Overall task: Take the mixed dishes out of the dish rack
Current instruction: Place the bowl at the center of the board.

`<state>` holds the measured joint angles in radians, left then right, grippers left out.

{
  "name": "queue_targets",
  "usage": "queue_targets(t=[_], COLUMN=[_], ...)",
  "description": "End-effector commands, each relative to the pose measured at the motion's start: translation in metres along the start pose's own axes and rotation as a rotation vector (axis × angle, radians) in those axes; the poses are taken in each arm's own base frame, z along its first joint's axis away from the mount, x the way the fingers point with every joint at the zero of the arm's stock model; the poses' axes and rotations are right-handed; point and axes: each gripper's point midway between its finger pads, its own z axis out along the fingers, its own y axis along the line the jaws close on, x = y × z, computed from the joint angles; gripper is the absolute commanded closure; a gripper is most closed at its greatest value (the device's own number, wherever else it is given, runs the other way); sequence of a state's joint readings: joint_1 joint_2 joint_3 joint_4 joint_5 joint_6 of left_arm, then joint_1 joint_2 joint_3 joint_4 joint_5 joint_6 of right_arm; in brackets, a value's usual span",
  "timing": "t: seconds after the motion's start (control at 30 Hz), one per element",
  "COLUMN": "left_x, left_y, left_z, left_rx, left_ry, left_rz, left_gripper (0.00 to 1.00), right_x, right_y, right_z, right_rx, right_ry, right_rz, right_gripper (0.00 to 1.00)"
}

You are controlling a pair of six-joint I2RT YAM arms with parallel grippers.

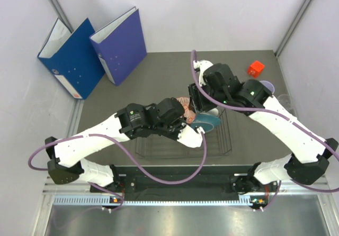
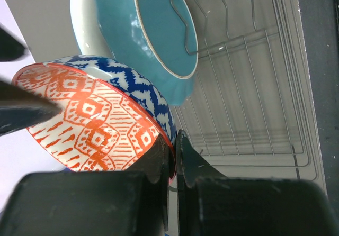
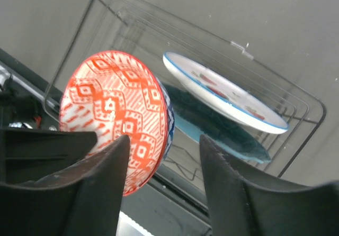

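The small red-patterned bowl (image 2: 100,125) stands on edge, its rim pinched between the left jaws. Just beyond them, the teal plate (image 2: 153,29) and white plate (image 3: 228,96) stand slotted in the dish rack (image 2: 243,40). The right jaws gape apart, with the bowl just ahead of them.

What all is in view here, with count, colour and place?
rack: one, thin wire; middle of the table.
bowl: one, red pattern inside, blue outside; tilted at the rack's far end.
teal plate: one, teal; standing in the rack beside the bowl.
white plate: one, white, blue rim, red-green marks; in the rack next to the teal plate.
binders: two, blue; standing at far left.
block: one, red; far right.
cup: one, lavender; near the block, partly hidden.
left gripper: one, black; shut on the bowl's rim.
right gripper: one, black; open, facing the bowl.
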<state>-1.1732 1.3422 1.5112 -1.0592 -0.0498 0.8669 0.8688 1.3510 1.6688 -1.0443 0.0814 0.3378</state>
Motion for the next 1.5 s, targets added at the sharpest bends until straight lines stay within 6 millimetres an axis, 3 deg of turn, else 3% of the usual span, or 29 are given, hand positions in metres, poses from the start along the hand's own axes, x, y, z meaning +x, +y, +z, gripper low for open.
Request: queue_targets(t=[0.0,0.17,0.37,0.5,0.6,0.7,0.73,0.77,0.83,0.87,0.9,1.0,1.03,1.1,1.13,1.17,1.23,1.27,1.33,1.37,1.43,1.47], left_x=[-0.022,-0.027,-0.027,-0.027,-0.031,-0.034,-0.033,-0.03,-0.028,-0.026,-0.024,-0.025,-0.02,-0.016,-0.011,-0.001,0.013,0.015,0.03,0.033,0.051,0.054], left_y=[0.031,0.032,0.034,0.048,0.061,0.082,0.087,0.089,0.11,0.113,0.118,0.13,0.135,0.146,0.151,0.156,0.161,0.161,0.16,0.158,0.156,0.155], left_z=[-0.021,-0.024,-0.026,-0.035,-0.047,-0.069,-0.075,-0.075,-0.1,-0.101,-0.112,-0.13,-0.137,-0.148,-0.152,-0.161,-0.153,-0.149,-0.137,-0.13,-0.115,-0.109], left_rx=[-0.122,-0.122,-0.139,-0.213,-0.283,-0.423,-0.462,-0.491,-0.645,-0.683,-0.728,-0.83,-0.882,-0.975,-1.017,-1.087,-1.113,-1.107,-1.092,-1.073,-1.031,-1.012], left_ry=[-0.095,-0.122,-0.124,-0.123,-0.147,-0.195,-0.203,-0.202,-0.236,-0.237,-0.256,-0.31,-0.308,-0.344,-0.343,-0.343,-0.321,-0.349,-0.329,-0.368,-0.346,-0.385], left_rz=[0.009,0.008,0.003,-0.016,-0.05,-0.118,-0.137,-0.159,-0.213,-0.234,-0.251,-0.32,-0.367,-0.479,-0.54,-0.66,-0.77,-0.863,-0.956,-1.058,-1.147,-1.258], left_gripper=[1.0,1.0,1.0,1.0,0.94,0.64,0.36,0.28,0.08,0.01,0.01,0.01,0.01,0.01,0.01,0.01,0.01,0.01,0.01,0.01,0.01,0.01], right_x=[0.006,0.014,0.011,0.001,-0.015,-0.039,-0.054,-0.061,-0.08,-0.089,-0.095,-0.121,-0.129,-0.145,-0.146,-0.156,-0.161,-0.161,-0.167,-0.163,-0.171,-0.161], right_y=[0.007,0.004,0.0,-0.002,-0.005,-0.009,-0.012,-0.014,-0.02,-0.022,-0.025,-0.047,-0.067,-0.087,-0.112,-0.124,-0.155,-0.17,-0.197,-0.213,-0.232,-0.246], right_z=[0.009,0.02,0.02,0.014,0.001,-0.018,-0.029,-0.032,-0.045,-0.05,-0.053,-0.063,-0.064,-0.061,-0.055,-0.043,-0.029,-0.004,0.007,0.03,0.039,0.065], right_rx=[-0.018,-0.005,0.02,0.039,0.057,0.087,0.091,0.091,0.085,0.075,0.071,0.084,0.112,0.124,0.161,0.163,0.199,0.224,0.288,0.322,0.373,0.408], right_ry=[0.02,0.043,0.021,-0.018,-0.074,-0.153,-0.197,-0.216,-0.275,-0.305,-0.326,-0.413,-0.44,-0.499,-0.509,-0.531,-0.528,-0.494,-0.501,-0.463,-0.471,-0.413], right_rz=[-0.023,-0.035,-0.031,-0.013,0.003,0.021,0.043,0.059,0.101,0.128,0.145,0.236,0.283,0.365,0.42,0.47,0.538,0.571,0.607,0.624,0.635,0.639], right_gripper=[0.55,0.63,1.0,1.0,1.0,1.0,1.0,1.0,1.0,1.0,1.0,1.0,1.0,1.0,1.0,1.0,1.0,1.0,1.0,1.0,1.0,1.0])
